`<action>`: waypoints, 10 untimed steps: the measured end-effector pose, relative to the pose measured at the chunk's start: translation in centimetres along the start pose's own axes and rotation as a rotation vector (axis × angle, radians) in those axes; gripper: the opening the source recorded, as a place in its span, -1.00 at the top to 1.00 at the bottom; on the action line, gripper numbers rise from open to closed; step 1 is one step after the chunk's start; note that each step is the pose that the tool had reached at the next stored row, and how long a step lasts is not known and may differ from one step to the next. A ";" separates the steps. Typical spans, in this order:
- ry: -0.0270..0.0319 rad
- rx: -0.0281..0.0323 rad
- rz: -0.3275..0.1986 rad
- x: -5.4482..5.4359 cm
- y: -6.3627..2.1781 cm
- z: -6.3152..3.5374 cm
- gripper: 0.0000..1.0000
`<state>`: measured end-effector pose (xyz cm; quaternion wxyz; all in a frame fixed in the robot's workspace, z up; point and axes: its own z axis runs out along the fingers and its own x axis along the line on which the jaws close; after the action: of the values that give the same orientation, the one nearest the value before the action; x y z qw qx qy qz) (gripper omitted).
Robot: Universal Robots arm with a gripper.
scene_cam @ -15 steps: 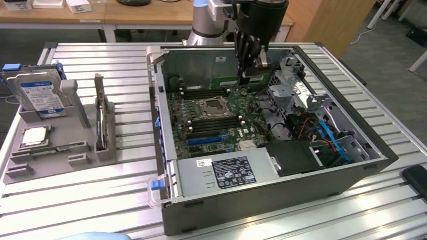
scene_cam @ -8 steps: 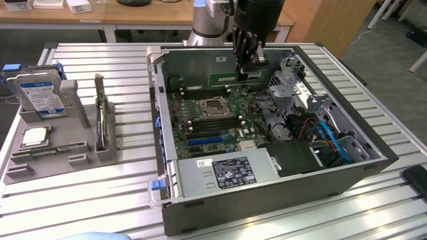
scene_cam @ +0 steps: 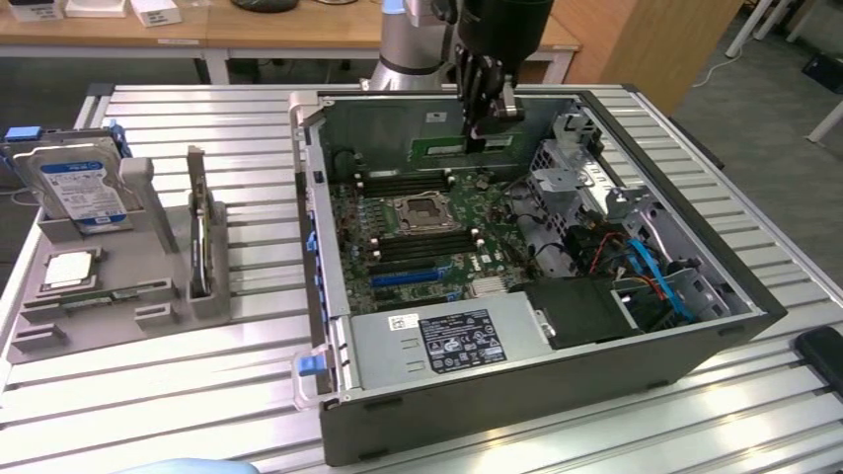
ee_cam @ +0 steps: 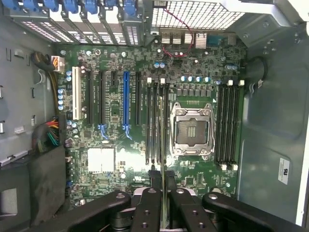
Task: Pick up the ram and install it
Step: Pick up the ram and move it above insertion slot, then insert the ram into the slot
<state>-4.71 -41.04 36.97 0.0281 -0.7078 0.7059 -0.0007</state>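
Hanging over the open computer case (scene_cam: 527, 410), the gripper (scene_cam: 483, 124) pinches the ram (scene_cam: 441, 148) between narrowly set fingers. The green stick sits level above the motherboard (ee_cam: 116, 111), in line with the memory slots (ee_cam: 157, 121) beside the processor socket (ee_cam: 192, 131), not yet seated.

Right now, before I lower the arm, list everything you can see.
memory stick: one, green, held above the motherboard
computer case: one, dark grey, open, on the table
motherboard: one, green, inside the case
processor socket: one, silver, middle of the motherboard
power supply: one, grey, black label, corner of the case
hard drive: one, silver, blue-white label, upright in the holder
processor chip: one, silver, flat in the holder
holder: one, grey, exterior view's left of the case
table: one, silver slats, under everything
gripper: one, black, shut on the memory stick
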 end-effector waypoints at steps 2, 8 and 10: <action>0.0001 0.0000 0.000 0.0 0.00 0.00 0.73; 0.0000 0.0000 0.000 0.0 0.00 0.00 0.73; 0.0001 0.0000 0.000 0.0 0.00 0.00 0.73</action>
<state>-4.71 -41.04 36.97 0.0280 -0.7078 0.7059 -0.0007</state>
